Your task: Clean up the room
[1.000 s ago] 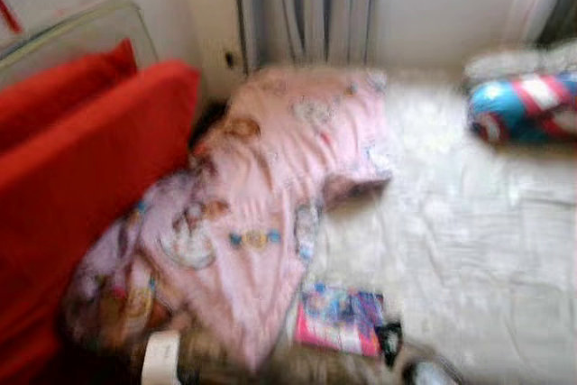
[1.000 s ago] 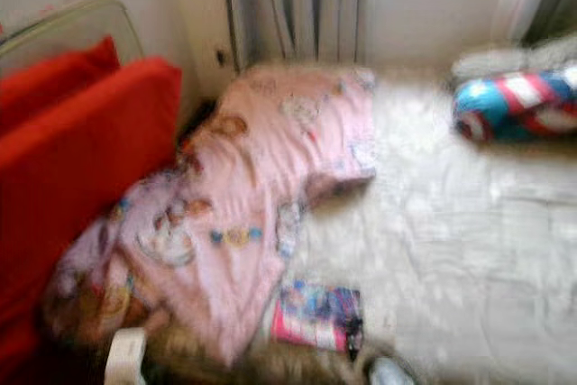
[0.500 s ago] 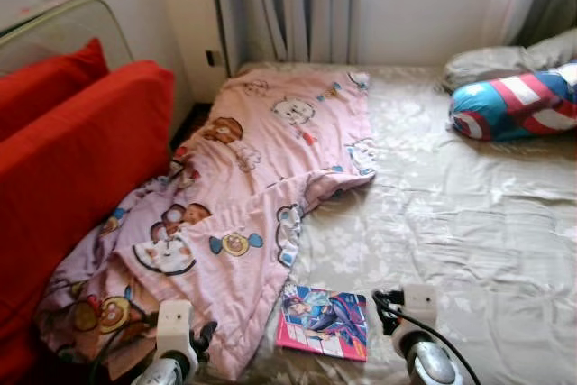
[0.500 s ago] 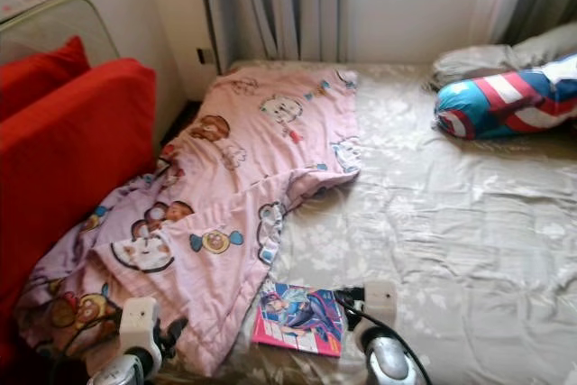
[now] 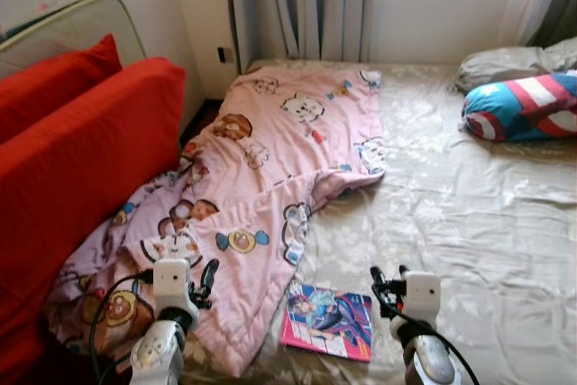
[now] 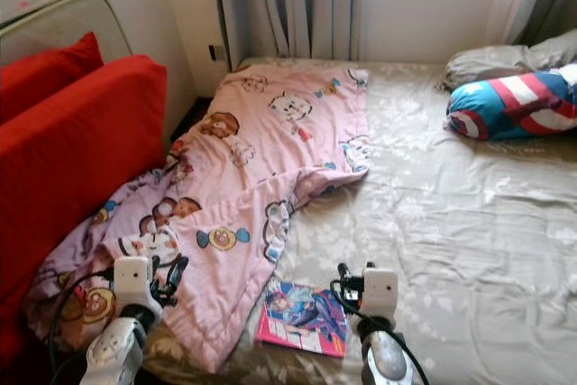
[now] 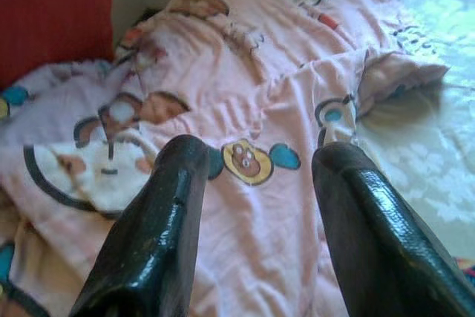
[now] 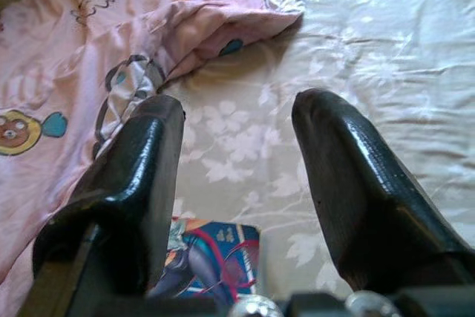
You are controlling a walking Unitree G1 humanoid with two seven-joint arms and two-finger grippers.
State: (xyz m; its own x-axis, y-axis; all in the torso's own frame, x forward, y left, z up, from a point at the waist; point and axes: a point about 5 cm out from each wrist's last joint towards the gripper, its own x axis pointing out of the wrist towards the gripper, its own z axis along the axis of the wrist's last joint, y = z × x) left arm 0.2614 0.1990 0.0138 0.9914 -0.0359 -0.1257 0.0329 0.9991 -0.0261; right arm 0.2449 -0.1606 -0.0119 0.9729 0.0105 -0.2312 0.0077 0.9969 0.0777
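Rumpled pink cartoon-print blanket (image 5: 270,178) sprawls across the left side of the beige floral-sheeted bed (image 5: 469,214), one edge slumped against the red sofa (image 5: 81,160). Glossy colourful book (image 5: 329,320) lies on the sheet beside the blanket's hem; cover lettering unreadable. Left gripper (image 7: 256,165) hangs over the blanket, fingers spread, empty. Right gripper (image 8: 237,109) above the sheet near the book, fingers apart, empty.

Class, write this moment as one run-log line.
left end effector: open, above pink blanket | right end effector: open, above bed sheet | book: on sheet, untouched
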